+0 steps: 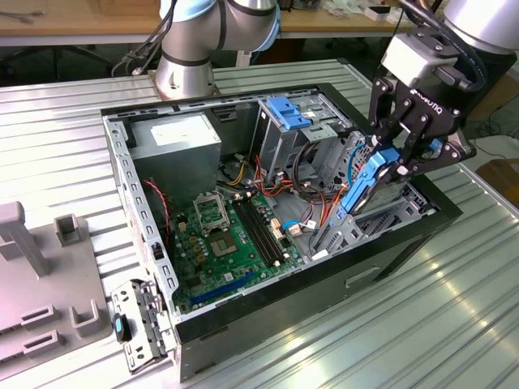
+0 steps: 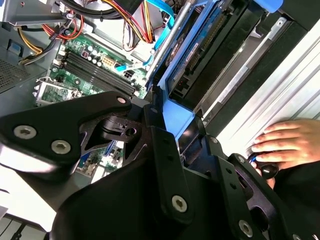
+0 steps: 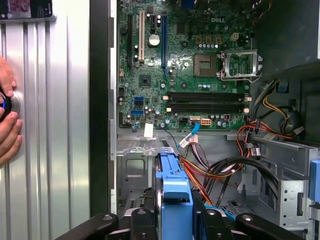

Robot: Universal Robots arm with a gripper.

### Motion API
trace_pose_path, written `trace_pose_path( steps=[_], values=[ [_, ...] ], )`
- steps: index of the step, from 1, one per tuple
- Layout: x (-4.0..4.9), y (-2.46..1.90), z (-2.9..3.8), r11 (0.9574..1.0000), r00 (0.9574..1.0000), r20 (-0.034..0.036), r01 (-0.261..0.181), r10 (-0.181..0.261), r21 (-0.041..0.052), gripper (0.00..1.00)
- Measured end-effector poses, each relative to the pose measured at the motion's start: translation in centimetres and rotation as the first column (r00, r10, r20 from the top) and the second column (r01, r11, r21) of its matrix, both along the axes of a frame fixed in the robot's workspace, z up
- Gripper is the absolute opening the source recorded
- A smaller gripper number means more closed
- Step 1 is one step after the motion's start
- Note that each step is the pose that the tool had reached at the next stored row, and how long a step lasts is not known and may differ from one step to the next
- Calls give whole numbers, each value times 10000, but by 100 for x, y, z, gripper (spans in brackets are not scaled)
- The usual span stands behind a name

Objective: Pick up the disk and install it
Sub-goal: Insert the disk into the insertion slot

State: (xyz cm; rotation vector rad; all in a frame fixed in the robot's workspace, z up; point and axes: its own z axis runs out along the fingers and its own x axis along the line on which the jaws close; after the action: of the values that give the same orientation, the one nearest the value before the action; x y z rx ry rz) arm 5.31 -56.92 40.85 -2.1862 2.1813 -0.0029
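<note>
The claw (image 1: 399,156), clamped on the tilted disk (image 1: 362,188), holds it just inside the open computer case's (image 1: 268,301) wall on the exterior view's right.

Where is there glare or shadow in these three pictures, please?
Exterior view: light glares off the ribbed table at the exterior view's right, the motherboard is evenly lit. Second wrist view: the table beside the case is washed out to white. First wrist view: the disk has a well-lit blue rail, the power supply box looks dark.
</note>
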Motion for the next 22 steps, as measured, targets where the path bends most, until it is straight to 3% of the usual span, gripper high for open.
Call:
trace_pose_path(
  steps=[22],
  values=[
    [0, 0, -150, 10000, 10000, 0, 0, 0, 0, 37]
  ],
)
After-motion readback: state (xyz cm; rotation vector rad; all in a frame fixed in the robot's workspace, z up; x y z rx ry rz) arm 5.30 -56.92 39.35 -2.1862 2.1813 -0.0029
